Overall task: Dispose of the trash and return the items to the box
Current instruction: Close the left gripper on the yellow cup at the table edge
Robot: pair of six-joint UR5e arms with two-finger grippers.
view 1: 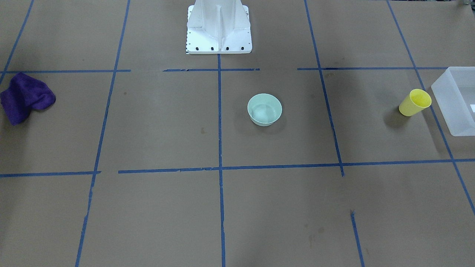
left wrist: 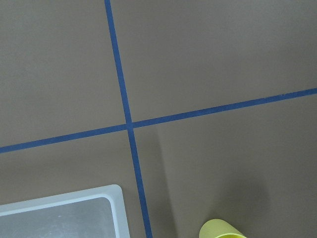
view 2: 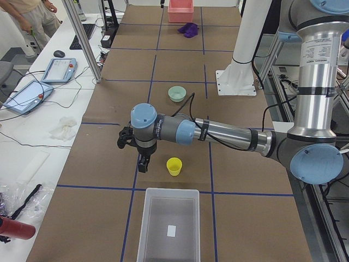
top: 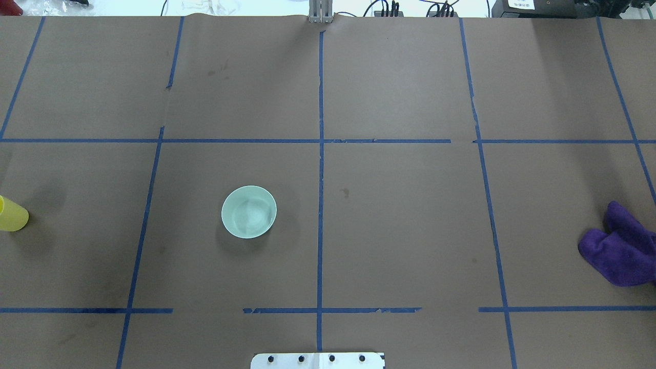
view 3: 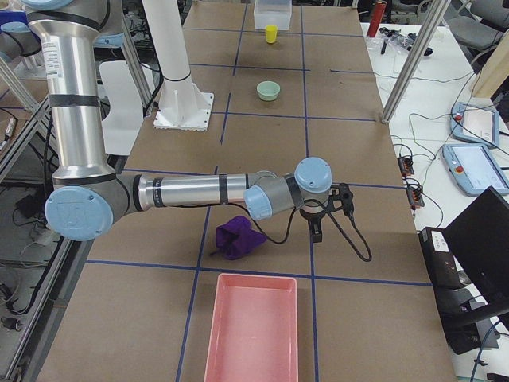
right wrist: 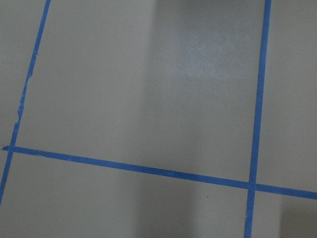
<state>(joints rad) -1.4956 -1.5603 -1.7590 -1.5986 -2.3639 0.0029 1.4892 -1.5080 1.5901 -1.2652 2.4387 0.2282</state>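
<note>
Two grippers show only in the side views, so you cannot tell for either one if the fingers are apart or together. In the view from the left end, the left gripper [view 2: 142, 161] hangs over the brown paper of the table [view 1: 156, 122], near the yellow cup [view 1: 415, 102] and at its 9 o'clock, apart from it. The cup is smooth, tapered plastic and stands with its open mouth up.

In the front-facing view you find the box [view 1: 451, 111] just beside the cup at its 3 o'clock, not touching. It is frosted, translucent white plastic, rectangular with rounded corners, and a small white label [view 2: 171, 231] lies on its floor. The round mint-green bowl [view 1: 264, 109] sits well apart from the cup, at its 9 o'clock. A soft, crumpled purple cloth [view 1: 26, 97] lies far at the bowl's 9 o'clock.

In the view from the right end, the right gripper [view 3: 316, 231] hangs near the cloth at its 3 o'clock, and a pink rectangular tray [view 3: 250, 334] lies at the cloth's 6 o'clock.
</note>
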